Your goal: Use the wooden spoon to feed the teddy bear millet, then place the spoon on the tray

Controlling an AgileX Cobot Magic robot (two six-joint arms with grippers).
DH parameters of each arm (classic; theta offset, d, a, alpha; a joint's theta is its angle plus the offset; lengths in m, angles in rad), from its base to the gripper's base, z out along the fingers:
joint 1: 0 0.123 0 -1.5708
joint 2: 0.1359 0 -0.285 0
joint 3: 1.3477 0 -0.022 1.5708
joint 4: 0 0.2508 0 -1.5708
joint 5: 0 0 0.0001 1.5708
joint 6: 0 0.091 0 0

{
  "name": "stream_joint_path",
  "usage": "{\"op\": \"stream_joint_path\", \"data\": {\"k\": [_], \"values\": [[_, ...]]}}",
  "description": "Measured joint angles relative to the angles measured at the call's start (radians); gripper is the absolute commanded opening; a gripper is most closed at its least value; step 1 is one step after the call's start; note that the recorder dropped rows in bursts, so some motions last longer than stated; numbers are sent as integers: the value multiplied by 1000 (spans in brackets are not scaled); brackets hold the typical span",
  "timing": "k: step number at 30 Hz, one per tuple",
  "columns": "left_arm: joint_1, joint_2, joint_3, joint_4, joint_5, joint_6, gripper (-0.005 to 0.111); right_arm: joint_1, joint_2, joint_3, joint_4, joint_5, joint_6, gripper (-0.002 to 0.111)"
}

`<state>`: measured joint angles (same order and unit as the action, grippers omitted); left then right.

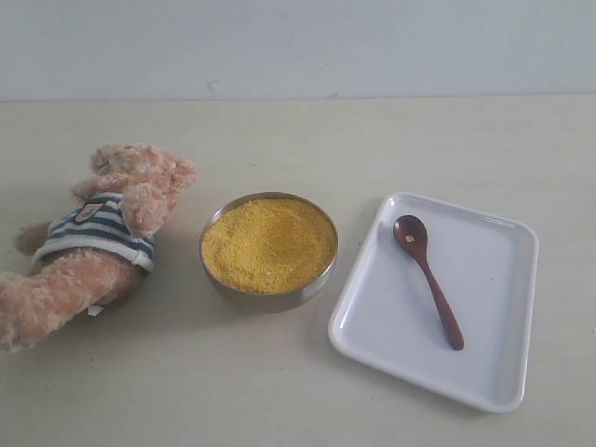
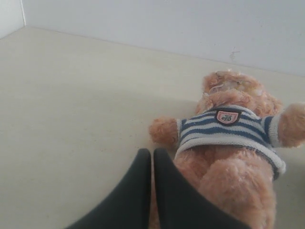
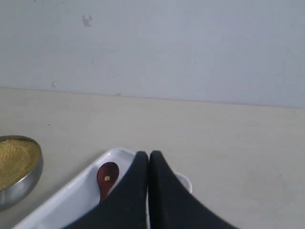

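Now, on your counter (image 1: 279, 391) the teddy bear (image 1: 93, 242) lies left, the tray (image 1: 484, 307) right, millet (image 1: 268, 244) in a steel bowl (image 1: 270, 300) between; the wooden spoon (image 1: 428, 279) rests in the tray, perhaps carrying a grain. Your left end effector (image 2: 152, 150) and right end effector (image 3: 148, 152) are pinched closed.

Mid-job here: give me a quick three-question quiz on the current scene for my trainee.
1. True or false: the wooden spoon lies inside the tray.
2. What stands between the teddy bear and the tray? A) a steel bowl of millet B) a cup C) a plate
3. Fill in: the left gripper and right gripper are both ___ (open/shut).
Key: 1 true; 2 A; 3 shut.
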<state>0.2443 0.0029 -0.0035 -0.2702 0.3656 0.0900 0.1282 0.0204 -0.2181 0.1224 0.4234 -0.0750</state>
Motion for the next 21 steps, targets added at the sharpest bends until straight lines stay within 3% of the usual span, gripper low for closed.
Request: {"op": "stream_joint_path", "data": {"k": [9, 21], "values": [[0, 0, 0, 0, 0, 0, 4, 0, -15, 160, 0, -2, 65, 0], [0, 0, 0, 0, -1, 0, 4, 0, -15, 214, -13, -38, 75, 0]]}}
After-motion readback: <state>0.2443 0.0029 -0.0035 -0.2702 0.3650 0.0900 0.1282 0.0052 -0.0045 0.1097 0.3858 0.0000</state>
